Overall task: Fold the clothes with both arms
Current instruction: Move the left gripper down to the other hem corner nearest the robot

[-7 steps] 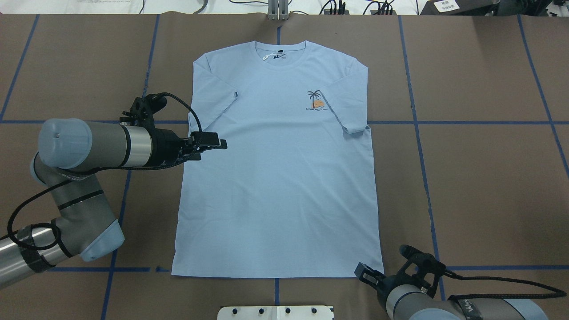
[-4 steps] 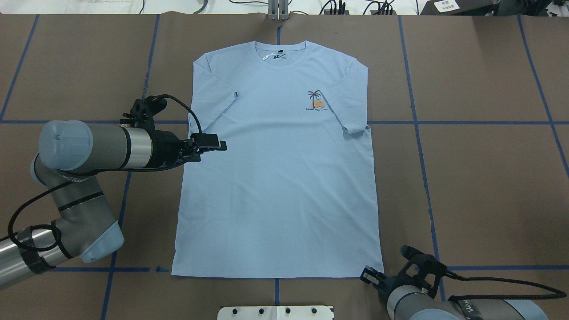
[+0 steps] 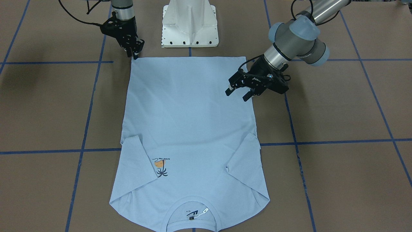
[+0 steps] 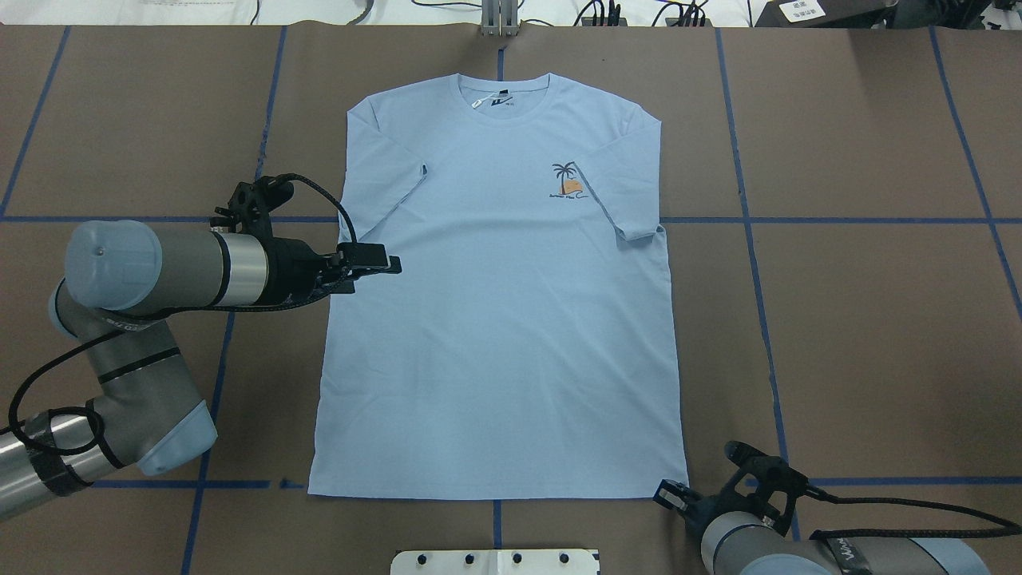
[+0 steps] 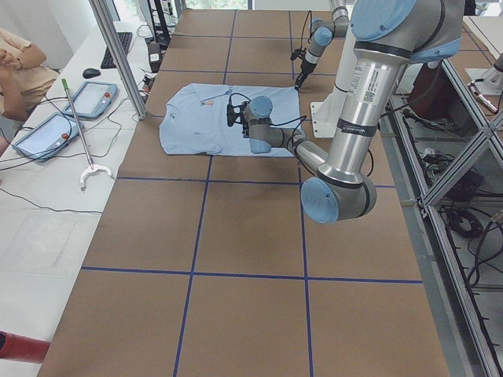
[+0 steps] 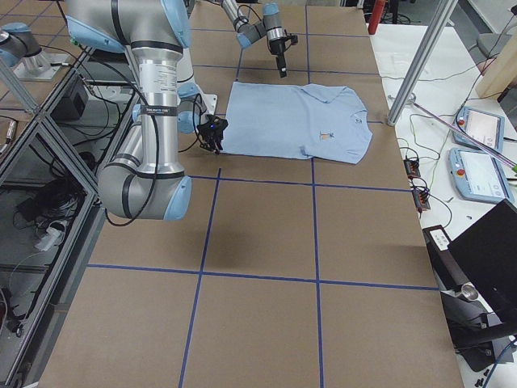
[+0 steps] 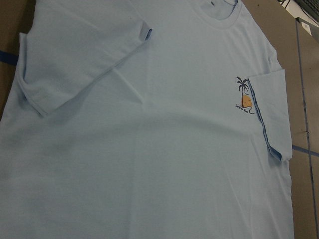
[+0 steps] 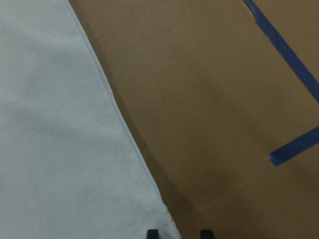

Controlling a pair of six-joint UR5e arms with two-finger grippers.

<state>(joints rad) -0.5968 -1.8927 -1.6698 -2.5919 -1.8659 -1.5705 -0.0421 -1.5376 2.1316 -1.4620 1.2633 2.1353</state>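
At the T-shirt edge, left arm pulled back, right arm shifted slightly.

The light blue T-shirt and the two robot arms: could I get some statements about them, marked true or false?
1. The light blue short-sleeved T-shirt lies flat on the brown table, palm print up. True.
2. Its sleeves stick out sideways. False: both are folded in over the body.
3. The left black two-finger gripper clamps a sleeve. False: it is open over the shirt's side edge, holding nothing.
4. The right black two-finger gripper is at a bottom hem corner. True.
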